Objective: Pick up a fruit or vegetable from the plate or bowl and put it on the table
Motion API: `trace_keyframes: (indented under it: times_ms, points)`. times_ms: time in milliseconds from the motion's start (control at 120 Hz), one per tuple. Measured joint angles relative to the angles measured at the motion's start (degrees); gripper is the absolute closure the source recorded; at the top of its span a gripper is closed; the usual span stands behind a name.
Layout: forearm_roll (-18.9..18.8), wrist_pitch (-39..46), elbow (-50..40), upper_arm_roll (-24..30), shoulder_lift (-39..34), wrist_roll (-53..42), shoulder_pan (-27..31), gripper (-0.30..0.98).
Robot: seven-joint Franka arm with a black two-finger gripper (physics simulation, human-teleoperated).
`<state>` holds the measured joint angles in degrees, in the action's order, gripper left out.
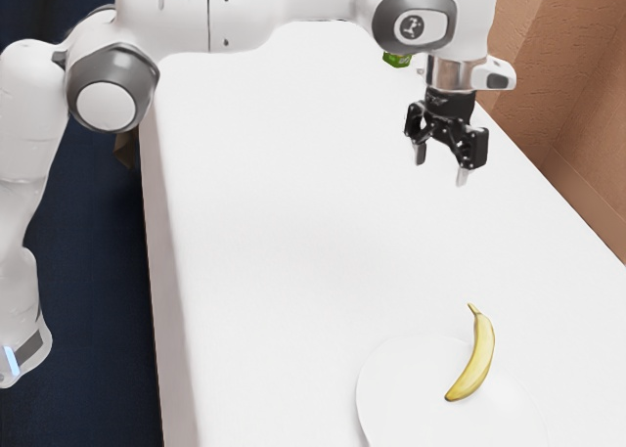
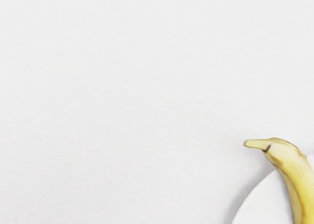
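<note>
My gripper (image 1: 441, 165) hangs high over the white table, its two fingers apart and nothing between them. A yellow banana (image 1: 479, 357) lies on a white plate (image 1: 391, 398) at the exterior view's bottom, well away from the gripper. Its stem end reaches past the plate's rim. In the wrist view the banana (image 2: 293, 175) is partly cut off by the picture's edge, and part of the plate (image 2: 262, 204) appears beside it.
The white table (image 1: 274, 232) stretches between the arm and the plate. A small green object (image 1: 397, 61) stands at the far end, behind the gripper. A brown wall (image 1: 577, 114) runs along the table's edge at the exterior view's right.
</note>
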<state>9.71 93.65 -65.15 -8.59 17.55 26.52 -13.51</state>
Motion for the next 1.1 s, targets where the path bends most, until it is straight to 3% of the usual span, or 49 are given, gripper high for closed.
trace_keyframes:
  times_ms: [300,575,1100]
  points:
    - [4.44,8.80,-0.08,0.32,6.16,13.07,-4.89,0.03]
    - [5.86,14.49,-0.46,0.33,11.20,21.50,-7.13,0.03]
    - [7.58,20.77,-8.77,0.33,11.94,30.52,-10.94,0.05]
